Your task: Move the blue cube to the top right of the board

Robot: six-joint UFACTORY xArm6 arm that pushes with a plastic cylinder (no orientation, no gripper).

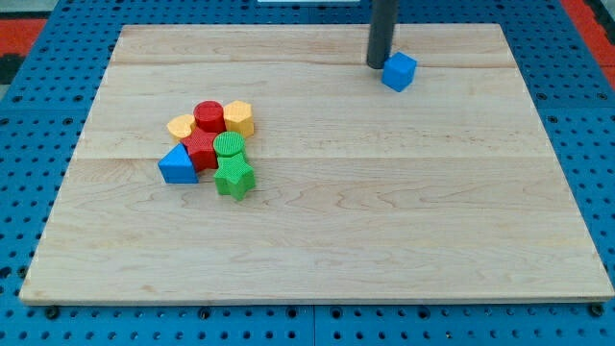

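The blue cube (pixel 399 71) lies on the wooden board (pixel 384 211) near the view's top, right of centre. My tip (pixel 378 64) stands just left of the cube, touching or almost touching its left side. The dark rod rises from there out of the view's top.
A cluster of blocks lies at the view's left: a yellow heart-like block (pixel 180 125), a red cylinder (pixel 209 115), a yellow hexagon (pixel 238 117), a red star-like block (pixel 201 147), a blue triangle (pixel 177 165), a green cylinder (pixel 229 147) and a green star (pixel 233 179).
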